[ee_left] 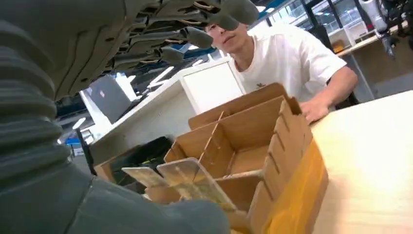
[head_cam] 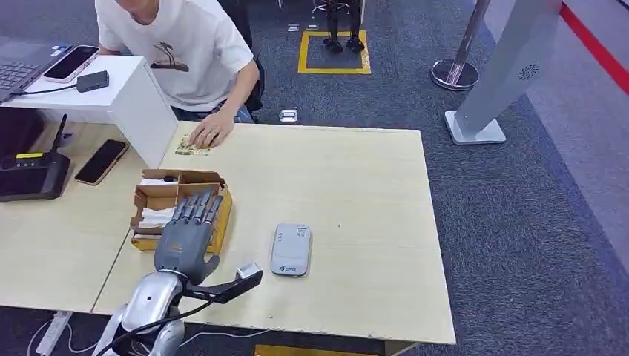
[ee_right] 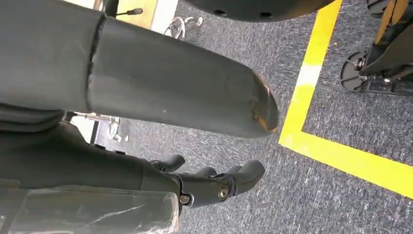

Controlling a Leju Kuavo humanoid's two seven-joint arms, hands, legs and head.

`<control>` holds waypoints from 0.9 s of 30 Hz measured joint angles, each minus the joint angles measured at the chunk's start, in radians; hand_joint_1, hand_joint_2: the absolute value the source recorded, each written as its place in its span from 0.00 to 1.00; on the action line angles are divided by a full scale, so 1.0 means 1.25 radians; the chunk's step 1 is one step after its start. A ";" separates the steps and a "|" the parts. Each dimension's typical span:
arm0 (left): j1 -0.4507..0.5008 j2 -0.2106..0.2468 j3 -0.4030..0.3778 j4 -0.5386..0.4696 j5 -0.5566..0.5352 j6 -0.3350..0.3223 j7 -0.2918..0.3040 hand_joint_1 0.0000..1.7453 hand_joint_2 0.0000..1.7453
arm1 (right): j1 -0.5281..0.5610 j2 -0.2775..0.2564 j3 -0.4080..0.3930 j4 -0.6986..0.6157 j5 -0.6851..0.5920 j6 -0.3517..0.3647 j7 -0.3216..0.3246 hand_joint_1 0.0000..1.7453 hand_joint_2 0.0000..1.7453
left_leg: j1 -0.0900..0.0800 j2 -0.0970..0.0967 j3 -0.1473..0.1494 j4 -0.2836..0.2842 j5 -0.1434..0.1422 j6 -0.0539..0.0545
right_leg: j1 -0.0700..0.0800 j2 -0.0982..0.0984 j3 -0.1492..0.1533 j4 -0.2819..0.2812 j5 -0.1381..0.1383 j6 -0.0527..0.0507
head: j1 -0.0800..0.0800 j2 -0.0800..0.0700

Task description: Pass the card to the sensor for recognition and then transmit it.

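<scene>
Cardboard box [head_cam: 145, 199] with dividers sits on the pale table [head_cam: 356, 193], cards [ee_left: 195, 181] standing upright in its slots. Left hand [head_cam: 187, 231] hovers above, fingers spread, holding nothing. Right hand [ee_right: 214, 183] hangs loose over carpet. Cards look thin, stiff, light and slippery; pinch one by its upper edge.
</scene>
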 joint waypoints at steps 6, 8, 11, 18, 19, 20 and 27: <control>0.010 0.025 0.000 0.000 0.000 0.001 0.012 0.00 1.00 | 0.000 -0.001 0.000 0.000 0.003 -0.001 0.000 0.00 0.00 | 0.000 0.000 0.000 0.000 0.000 0.000 | 0.000 0.000 0.000 0.000 0.000 0.000 | 0.000 0.000; 0.010 0.032 0.000 0.000 0.000 0.001 0.022 0.00 1.00 | 0.000 -0.001 0.000 0.000 0.009 -0.001 0.000 0.00 0.00 | 0.000 0.000 0.000 0.000 0.000 0.000 | 0.000 0.000 0.000 0.000 0.000 0.000 | 0.000 0.000; 0.010 0.047 0.000 0.000 0.000 0.000 0.043 0.00 1.00 | 0.000 -0.002 0.000 0.000 0.011 -0.001 0.000 0.00 0.00 | 0.000 0.000 0.000 0.000 0.000 0.000 | 0.000 0.000 0.000 0.000 0.000 0.000 | 0.000 0.000; 0.002 0.078 0.000 0.000 0.000 -0.016 0.124 0.00 1.00 | 0.000 -0.002 0.000 0.000 0.011 -0.001 0.000 0.00 0.00 | 0.000 0.000 0.000 0.000 0.000 0.000 | 0.000 0.000 0.000 0.000 0.000 0.000 | 0.000 0.000; 0.002 0.083 0.000 0.000 0.000 -0.019 0.128 0.00 1.00 | 0.000 -0.002 0.000 0.000 0.011 -0.001 0.000 0.00 0.00 | 0.000 0.000 0.000 0.000 0.000 0.000 | 0.000 0.000 0.000 0.000 0.000 0.000 | 0.000 0.000; 0.001 0.086 0.000 0.000 0.000 -0.022 0.133 0.00 1.00 | 0.000 -0.002 0.000 0.000 0.011 -0.001 0.000 0.00 0.00 | 0.000 0.000 0.000 0.000 0.000 0.000 | 0.000 0.000 0.000 0.000 0.000 0.000 | 0.000 0.000; 0.003 0.108 0.000 -0.002 0.000 -0.042 0.151 0.00 1.00 | 0.000 -0.002 0.000 0.000 0.011 -0.001 0.002 0.00 0.00 | 0.000 0.000 0.000 0.000 0.000 0.000 | 0.000 0.000 0.000 0.000 0.000 0.000 | 0.000 0.000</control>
